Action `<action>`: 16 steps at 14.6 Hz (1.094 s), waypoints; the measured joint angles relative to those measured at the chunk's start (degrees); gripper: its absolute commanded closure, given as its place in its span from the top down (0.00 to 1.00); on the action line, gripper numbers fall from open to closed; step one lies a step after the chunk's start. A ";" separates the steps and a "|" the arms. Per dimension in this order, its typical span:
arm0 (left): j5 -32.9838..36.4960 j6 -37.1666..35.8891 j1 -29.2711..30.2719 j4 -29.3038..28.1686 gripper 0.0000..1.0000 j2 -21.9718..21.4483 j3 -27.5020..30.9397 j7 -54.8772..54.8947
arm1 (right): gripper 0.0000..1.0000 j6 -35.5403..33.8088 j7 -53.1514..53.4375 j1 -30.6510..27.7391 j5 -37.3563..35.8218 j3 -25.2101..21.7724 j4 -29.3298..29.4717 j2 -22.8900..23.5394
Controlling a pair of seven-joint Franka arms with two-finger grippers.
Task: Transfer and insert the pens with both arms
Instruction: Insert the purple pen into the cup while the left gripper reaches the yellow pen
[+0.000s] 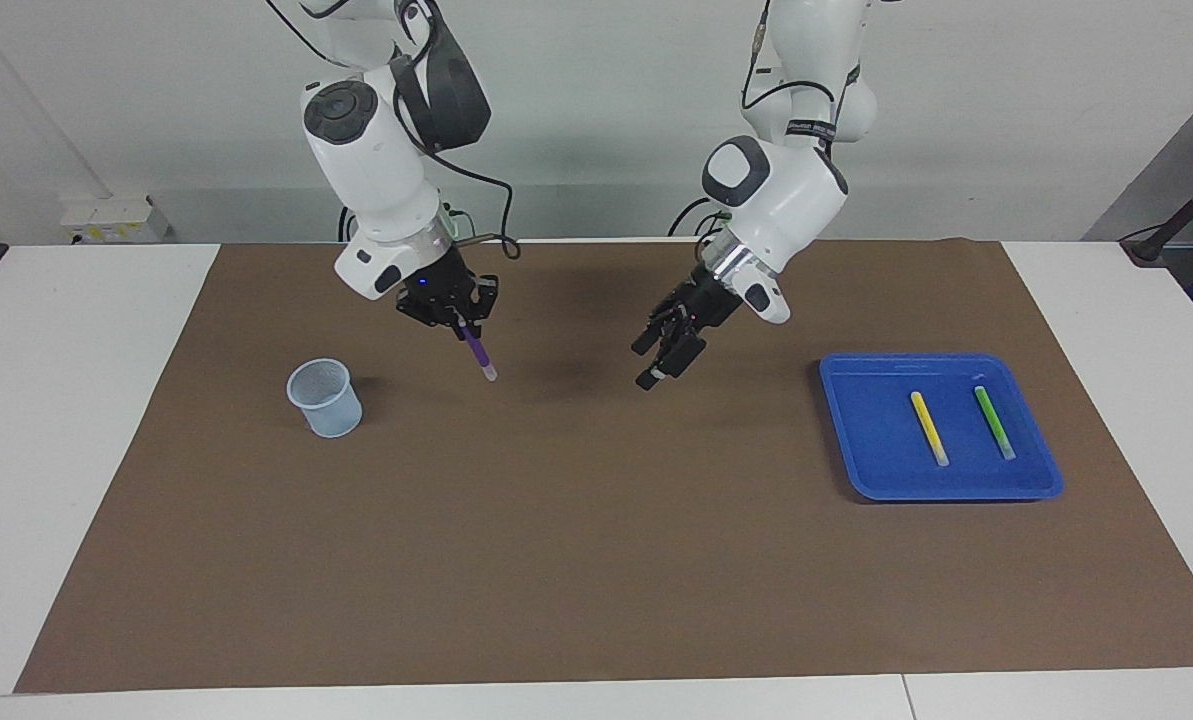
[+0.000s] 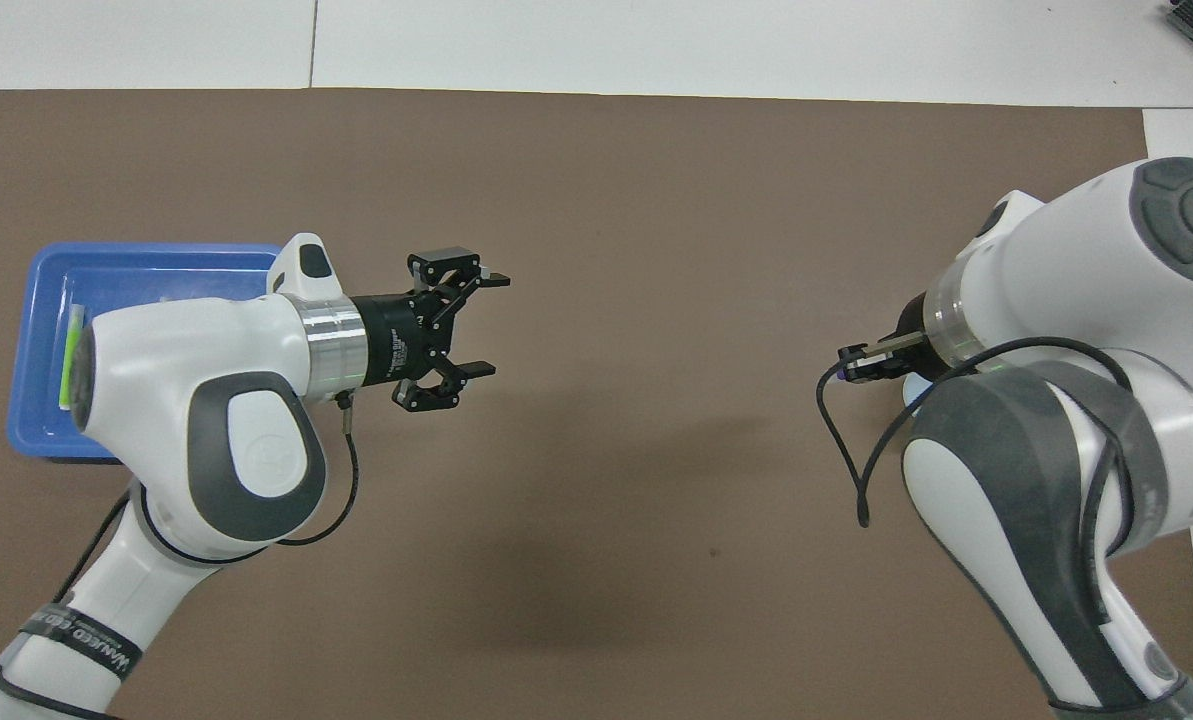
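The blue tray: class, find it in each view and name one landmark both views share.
Facing view: the blue tray lies at the picture's right, on the mat at the left arm's end.
Overhead view: the tray is at the picture's left edge, partly hidden under the left arm.
Shared landmark: the open left gripper.

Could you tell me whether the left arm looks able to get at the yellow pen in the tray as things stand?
Probably yes: the left end effector hangs open and empty over the mat, and the yellow pen lies uncovered in the blue tray at that arm's end, apart from the green pen.
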 measured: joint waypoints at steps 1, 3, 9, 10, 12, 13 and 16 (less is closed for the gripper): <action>1.87 -2.76 2.05 -0.12 1.00 -0.37 0.08 1.87 | 0.00 -0.25 -3.17 -0.86 -1.63 -0.01 0.16 -0.13; 7.32 -9.23 6.51 -0.11 1.00 -1.09 0.17 5.07 | 0.00 0.18 -8.94 -2.95 -3.80 -0.04 0.00 -0.13; 18.33 -18.97 14.60 -0.05 1.00 -2.17 0.35 19.68 | 0.00 6.49 -18.14 -7.18 -7.09 -0.06 -4.19 -0.05; 20.81 -20.16 15.49 0.12 1.00 -2.29 0.39 22.11 | 0.00 7.83 -18.30 -7.18 -7.35 -0.02 -5.20 -0.13; 25.20 -21.24 16.75 0.29 1.00 -2.51 0.43 27.14 | 0.00 10.28 -20.57 -7.38 -7.56 -0.03 -7.29 -0.28; 27.66 -21.39 17.28 0.34 1.00 -2.53 0.43 29.46 | 0.00 11.21 -21.77 -7.96 -7.58 -0.02 -8.24 -0.33; 35.45 -21.45 18.34 0.88 1.00 -2.53 0.46 35.70 | 0.00 12.44 -23.84 -9.63 -7.59 -0.06 -9.83 -0.40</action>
